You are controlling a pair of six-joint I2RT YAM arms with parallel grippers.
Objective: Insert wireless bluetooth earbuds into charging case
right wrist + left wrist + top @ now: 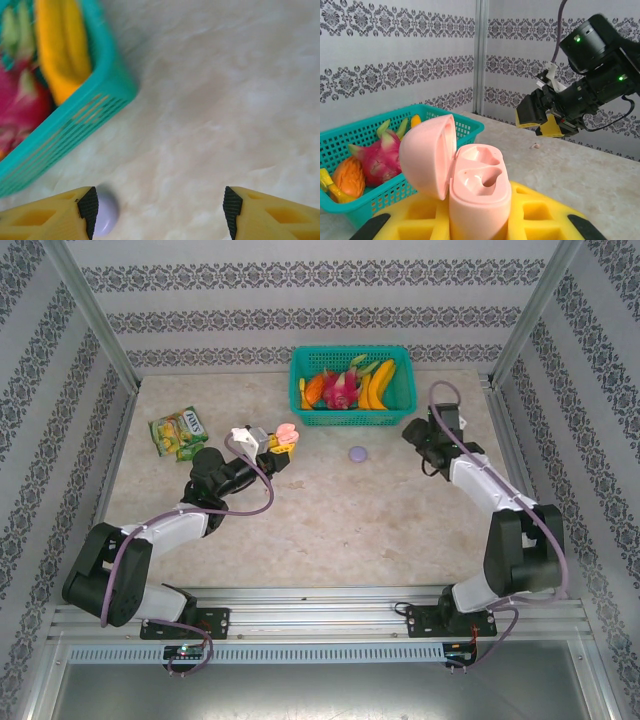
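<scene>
Left claw [278, 443] grips the open round pink plastic case [480, 195]; right claw [157, 207] gapes empty.
Tiny purple plastic case [535, 146] near it looks light and slippery: pinch its sides softly.

Damask-striped walls [300, 300] and metal posts [92, 310] enclose a beige marbled table [350, 510].

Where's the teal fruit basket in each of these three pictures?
Top: the basket sits midway along the table's far edge.
Left wrist: lower left, beyond the open pink case.
Right wrist: upper left, its corner near the purple case.
Shared landmark: the pink dragon fruit inside it.
</scene>
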